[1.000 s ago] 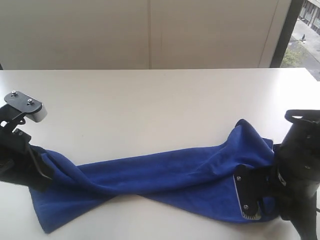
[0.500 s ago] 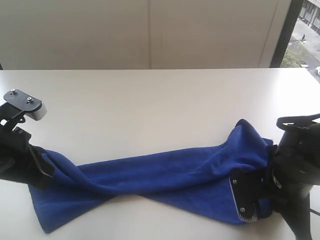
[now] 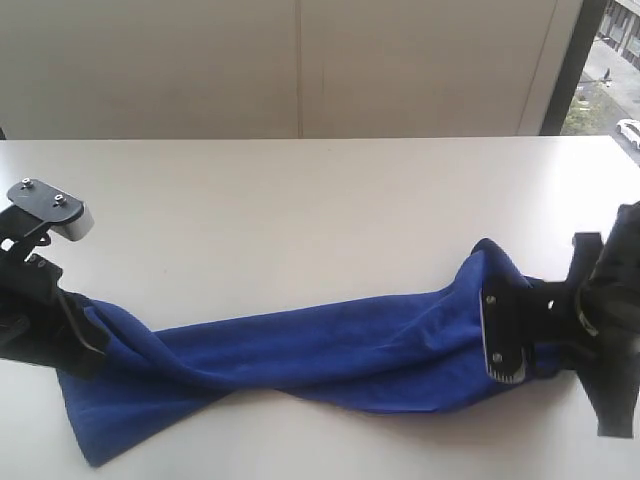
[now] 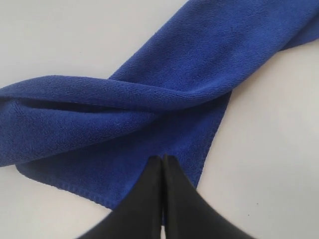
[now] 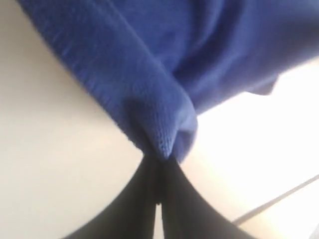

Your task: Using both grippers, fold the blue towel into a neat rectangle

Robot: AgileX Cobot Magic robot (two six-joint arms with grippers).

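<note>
Deep-blue and twisted, the blue towel (image 3: pixel 300 350) is not yet folded: one corner is clamped by the right gripper (image 5: pixel 158 159), and the left gripper (image 4: pixel 163 159) is closed at the other end.

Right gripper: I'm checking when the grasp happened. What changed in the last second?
The right gripper closed on the end of the towel, pinching a fold, and moved upward in the exterior view, drawing that corner with it. The left gripper stayed shut at the other end, and the towel's middle kept its place.
</note>
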